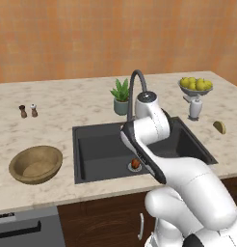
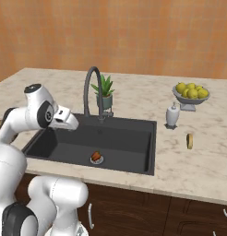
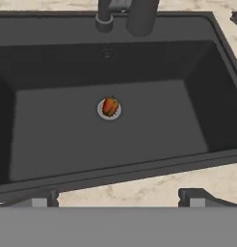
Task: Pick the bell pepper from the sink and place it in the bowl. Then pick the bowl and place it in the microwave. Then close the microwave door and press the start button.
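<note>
The small red-orange bell pepper point(image 3: 110, 106) lies on the round drain in the middle of the dark grey sink point(image 3: 58, 130). The base views show the bell pepper point(image 1: 135, 164) point(image 2: 96, 156) on the basin floor too. My gripper point(image 3: 118, 197) hovers above the sink's front edge, looking down into the basin, well above the pepper. Its two fingertips point(image 3: 41, 198) stand wide apart and open, with nothing between them. The tan wooden bowl point(image 1: 36, 164) rests empty on the counter left of the sink point(image 1: 96, 149). The microwave is out of view.
The arched dark faucet point(image 1: 135, 87) rises behind the basin with a potted plant point(image 1: 121, 96) beside it. To the right stand a white dispenser point(image 2: 172, 115), a grey dish of yellow fruits point(image 2: 190, 92) and a small yellow piece point(image 2: 190, 140). Two shakers point(image 1: 28, 111) sit far left.
</note>
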